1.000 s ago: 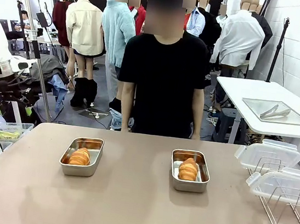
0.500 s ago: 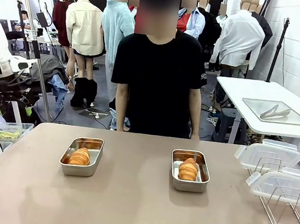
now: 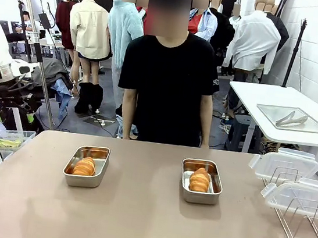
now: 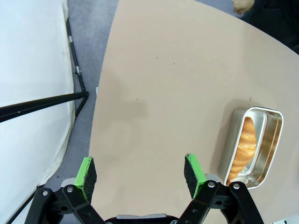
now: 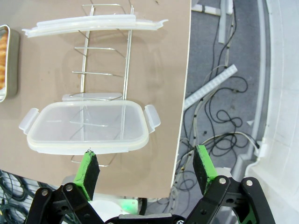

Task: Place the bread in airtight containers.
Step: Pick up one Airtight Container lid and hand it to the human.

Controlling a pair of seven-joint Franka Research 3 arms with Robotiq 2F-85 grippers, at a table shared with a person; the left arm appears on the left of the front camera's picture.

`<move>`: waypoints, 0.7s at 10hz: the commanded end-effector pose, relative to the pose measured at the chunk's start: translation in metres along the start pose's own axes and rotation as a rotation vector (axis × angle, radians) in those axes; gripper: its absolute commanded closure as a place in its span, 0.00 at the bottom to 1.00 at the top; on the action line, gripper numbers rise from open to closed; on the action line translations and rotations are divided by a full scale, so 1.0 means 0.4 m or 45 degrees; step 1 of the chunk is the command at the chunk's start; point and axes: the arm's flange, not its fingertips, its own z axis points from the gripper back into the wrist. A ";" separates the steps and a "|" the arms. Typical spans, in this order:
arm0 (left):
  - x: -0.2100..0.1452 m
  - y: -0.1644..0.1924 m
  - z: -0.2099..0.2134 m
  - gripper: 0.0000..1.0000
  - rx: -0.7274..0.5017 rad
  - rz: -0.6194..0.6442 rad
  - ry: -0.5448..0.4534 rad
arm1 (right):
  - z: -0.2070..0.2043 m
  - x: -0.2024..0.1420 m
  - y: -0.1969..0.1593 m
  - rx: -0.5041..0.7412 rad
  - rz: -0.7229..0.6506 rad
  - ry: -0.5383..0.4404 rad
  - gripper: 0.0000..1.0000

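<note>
Two steel airtight containers stand on the tan table, the left container (image 3: 86,166) and the right container (image 3: 201,181), each with one golden bread roll inside: the left roll (image 3: 84,167) and the right roll (image 3: 199,179). Their clear lids (image 3: 285,165) (image 3: 300,195) rest on a wire rack (image 3: 300,218) at the table's right. My left gripper (image 4: 141,171) hangs open high above the table's left edge, with the left container (image 4: 254,144) and its roll (image 4: 245,145) off to its side. My right gripper (image 5: 146,167) is open above the near lid (image 5: 88,126) and the table's right edge.
A person in a black shirt (image 3: 169,85) stands at the far side, arms down. A white side table (image 3: 291,116) with a metal tray and tongs stands at the back right. Cables cover the floor (image 5: 224,107) past the table's right edge.
The person has shifted slightly to the left. Containers, rolls and lids have not moved.
</note>
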 end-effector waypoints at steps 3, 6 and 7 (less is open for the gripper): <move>-0.002 0.004 0.002 0.03 0.002 0.011 0.006 | 0.116 -0.051 0.040 -0.008 0.606 -0.048 0.00; -0.002 0.004 0.002 0.03 0.002 0.011 0.006 | 0.104 -0.040 0.100 0.131 1.142 -0.008 0.00; -0.002 0.004 0.002 0.03 0.002 0.011 0.006 | 0.076 -0.040 0.136 0.205 1.331 -0.005 0.00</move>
